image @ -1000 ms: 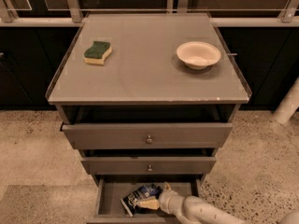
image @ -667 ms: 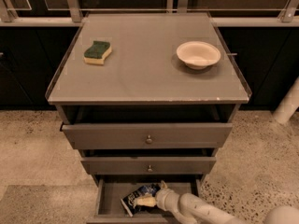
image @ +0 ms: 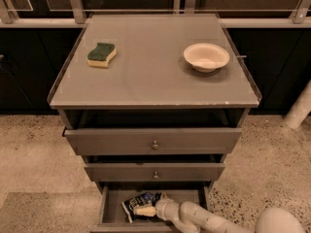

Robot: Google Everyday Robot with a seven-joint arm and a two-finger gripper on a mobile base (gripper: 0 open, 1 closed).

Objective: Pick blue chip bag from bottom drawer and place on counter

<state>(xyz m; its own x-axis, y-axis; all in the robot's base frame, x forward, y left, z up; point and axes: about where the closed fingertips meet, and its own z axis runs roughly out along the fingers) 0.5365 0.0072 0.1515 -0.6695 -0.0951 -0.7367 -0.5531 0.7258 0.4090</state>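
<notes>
The blue chip bag point(image: 139, 199) lies crumpled on the floor of the bottom drawer point(image: 112, 208), which is pulled open at the foot of the cabinet. My gripper point(image: 146, 211) reaches into that drawer from the right, low over the front edge of the bag and touching or nearly touching it. The pale arm behind it point(image: 194, 216) runs off to the lower right. The counter point(image: 150, 81) is the flat grey top of the cabinet, well above the gripper.
A green-and-yellow sponge point(image: 101, 55) sits at the counter's left rear and a cream bowl point(image: 206, 57) at its right rear. Two wider knobbed drawers point(image: 154, 141) point(image: 154, 171) stand slightly open above the bottom drawer. A white post point(image: 299, 108) stands at the right.
My gripper has slid a little to the left inside the bottom drawer, further over the bag. The bag has shifted a little to the left.
</notes>
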